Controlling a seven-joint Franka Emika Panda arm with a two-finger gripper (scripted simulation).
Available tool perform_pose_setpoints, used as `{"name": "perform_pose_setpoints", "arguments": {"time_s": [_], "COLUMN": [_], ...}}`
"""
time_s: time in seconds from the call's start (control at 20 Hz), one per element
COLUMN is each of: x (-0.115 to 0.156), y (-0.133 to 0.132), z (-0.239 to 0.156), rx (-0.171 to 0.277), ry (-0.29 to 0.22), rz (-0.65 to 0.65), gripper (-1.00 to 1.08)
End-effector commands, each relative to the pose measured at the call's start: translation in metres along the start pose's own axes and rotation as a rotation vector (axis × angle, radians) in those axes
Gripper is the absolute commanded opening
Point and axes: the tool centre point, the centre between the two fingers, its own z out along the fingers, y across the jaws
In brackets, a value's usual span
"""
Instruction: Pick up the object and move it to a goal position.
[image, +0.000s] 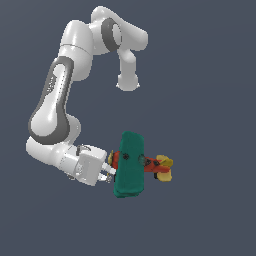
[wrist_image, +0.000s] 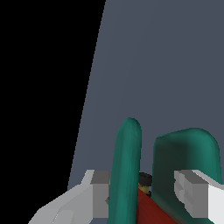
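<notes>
The object (image: 131, 165), a toy biplane with teal-green wings, a red-orange body and a yellow tail, sits at the tip of my gripper (image: 111, 169). In the wrist view its two wings (wrist_image: 127, 166) stand edge-on between and behind my fingers, with the red body (wrist_image: 151, 209) low between them. One finger (wrist_image: 99, 192) lies flush against the nearer wing. The other finger (wrist_image: 192, 194) overlaps the second wing (wrist_image: 188, 151). The gripper (wrist_image: 142, 197) is shut on the plane at its nose end. No goal position mark shows in either view.
The white arm (image: 55, 105) folds back over the exterior view's left, with its base (image: 128, 80) near the top. A plain dark grey ground (image: 210, 100) surrounds the plane. One side of the wrist view is black (wrist_image: 39, 87).
</notes>
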Motion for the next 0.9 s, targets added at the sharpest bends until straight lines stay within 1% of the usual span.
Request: {"name": "perform_pose_setpoints", "arguments": {"time_s": [0.0, 0.4, 0.85], "x": [-0.0008, 0.0011, 0.0021], "y": [-0.0016, 0.0005, -0.0031], "z": [0.0075, 0.0084, 0.015], "rx": [0.011, 0.031, 0.053], "ry": [-0.002, 0.012, 0.021], "rz": [0.002, -0.001, 0.021], "gripper": [0.28, 0.28, 0.28]}}
